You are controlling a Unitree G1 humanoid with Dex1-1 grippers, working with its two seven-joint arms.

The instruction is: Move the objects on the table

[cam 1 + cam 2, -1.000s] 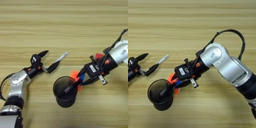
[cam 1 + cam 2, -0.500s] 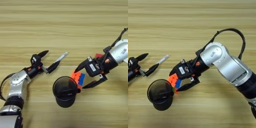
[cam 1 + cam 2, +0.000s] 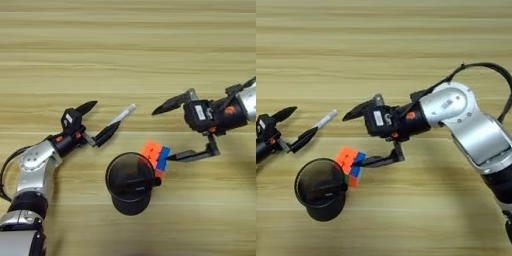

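My right gripper (image 3: 363,136) has withdrawn from the black mesh cup (image 3: 131,183), moving back toward my right and up the table. One second ago its fingers were closed around a black pen at the cup's rim. Half a second ago they had begun to part. They are now spread wide, with the upper finger well clear of the cube and the lower fingertip (image 3: 175,157) at the cube's right face. The pen has been released into the cup, and the cube sits against the cup's upper right rim.
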